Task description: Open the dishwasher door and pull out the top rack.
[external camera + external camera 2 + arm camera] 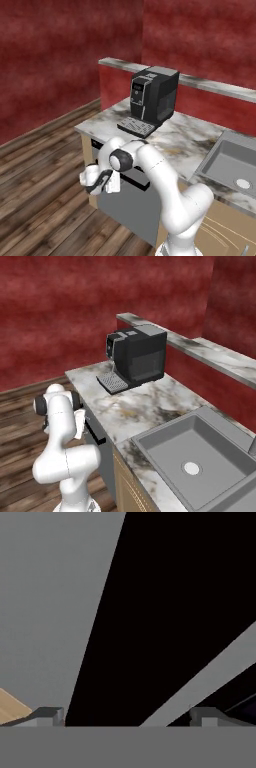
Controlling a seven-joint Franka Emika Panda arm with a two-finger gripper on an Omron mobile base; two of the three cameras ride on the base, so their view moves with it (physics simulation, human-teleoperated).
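The dishwasher door (127,212) is a grey panel under the counter, standing upright. Its black bar handle (136,178) runs across just below the black control strip (96,145). My gripper (113,183) is at the left end of that handle, level with it. In the hand view the handle (150,612) is a broad black band right in front of the open gripper (127,714), lying between the fingertips (48,715), with grey door panel (50,612) beside it. From the right, the gripper (80,425) meets the handle (95,434). The top rack is hidden behind the door.
A black coffee machine (152,97) stands on the marble counter (185,137) above the dishwasher. A steel sink (235,165) lies to the right. Tan cabinet fronts (227,230) flank the door. Wooden floor (45,175) stretches to the left, with red walls behind.
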